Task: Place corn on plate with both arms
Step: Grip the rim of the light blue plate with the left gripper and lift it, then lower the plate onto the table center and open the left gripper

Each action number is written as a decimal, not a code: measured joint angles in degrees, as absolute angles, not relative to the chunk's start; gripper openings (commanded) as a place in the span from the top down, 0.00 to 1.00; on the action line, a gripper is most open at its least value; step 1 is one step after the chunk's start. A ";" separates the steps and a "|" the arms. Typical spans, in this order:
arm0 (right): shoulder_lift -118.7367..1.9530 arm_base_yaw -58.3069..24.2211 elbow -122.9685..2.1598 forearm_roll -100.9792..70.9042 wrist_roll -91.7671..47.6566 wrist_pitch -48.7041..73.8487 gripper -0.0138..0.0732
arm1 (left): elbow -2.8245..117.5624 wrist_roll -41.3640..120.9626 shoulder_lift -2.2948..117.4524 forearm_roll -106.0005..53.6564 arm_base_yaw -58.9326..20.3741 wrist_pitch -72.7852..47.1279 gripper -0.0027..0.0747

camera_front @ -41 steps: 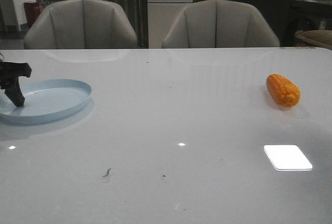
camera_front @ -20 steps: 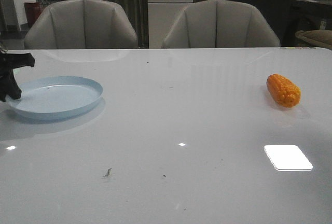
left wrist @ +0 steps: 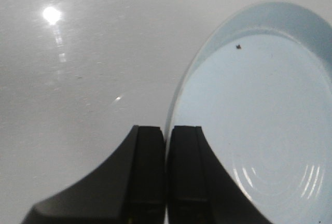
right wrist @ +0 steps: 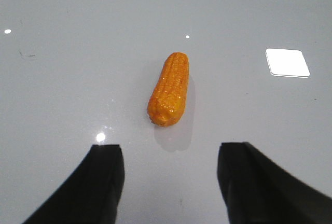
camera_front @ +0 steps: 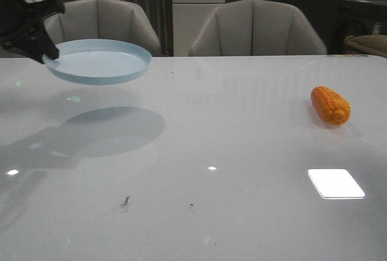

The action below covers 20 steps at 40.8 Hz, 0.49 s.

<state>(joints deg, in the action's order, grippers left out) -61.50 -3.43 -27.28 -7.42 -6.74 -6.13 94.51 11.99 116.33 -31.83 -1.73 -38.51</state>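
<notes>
Plate [camera_front: 100, 61] now lifted off table [camera_front: 242, 152].

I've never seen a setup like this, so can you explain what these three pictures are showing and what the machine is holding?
This is a robot with two arms, each ending in a gripper. One picture looks forward over a white table; the other two come from cameras on each wrist. In the front view, the left gripper holds a pale-blue plate by its rim, lifted above the table, with its shadow below. The left wrist view shows the jaws shut on that rim. A corn lies on the table, far right. The right wrist view looks down on it between the open jaws of the right gripper, which is not touching it.
</notes>
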 measured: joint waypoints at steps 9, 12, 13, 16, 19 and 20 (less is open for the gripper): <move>-61.50 -3.43 -27.28 -7.42 -6.74 -6.13 0.26 | 95.60 11.99 116.46 -32.20 -9.41 -37.24 0.84; -61.50 -3.43 -27.28 -7.42 -6.74 -6.13 0.26 | 95.62 11.99 116.61 -32.45 -11.59 -36.33 0.84; -61.50 -3.43 -27.28 -7.42 -6.74 -6.13 0.26 | 95.72 11.99 116.59 -32.45 -12.13 -36.14 0.84; -61.50 -3.43 -27.28 -7.42 -6.74 -6.13 0.26 | 95.72 11.99 117.17 -32.58 -13.67 -35.82 0.84; -61.50 -3.43 -27.28 -7.42 -6.74 -6.13 0.26 | 95.72 11.99 118.21 -32.68 -15.00 -35.82 0.84; -61.50 -3.43 -27.28 -7.42 -6.74 -6.13 0.26 | 95.72 11.99 118.55 -32.68 -15.33 -35.82 0.84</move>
<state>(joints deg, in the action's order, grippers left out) -61.50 -3.43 -27.28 -7.42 -6.74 -6.13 95.72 11.99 118.55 -32.68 -15.33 -35.82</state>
